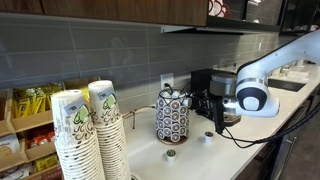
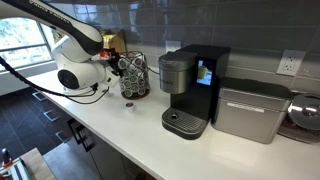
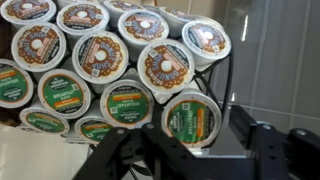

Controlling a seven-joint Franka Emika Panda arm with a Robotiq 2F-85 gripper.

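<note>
In wrist view: pods [image 3: 127,100] w/ labels

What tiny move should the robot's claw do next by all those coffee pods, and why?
Probably creep straight forward a little. In the wrist view the claw looks open and empty, just in front of the rack, and a green-lidded pod sits right ahead of its gap. It does not seem to touch that pod yet, so closing now would likely grab nothing.
</note>
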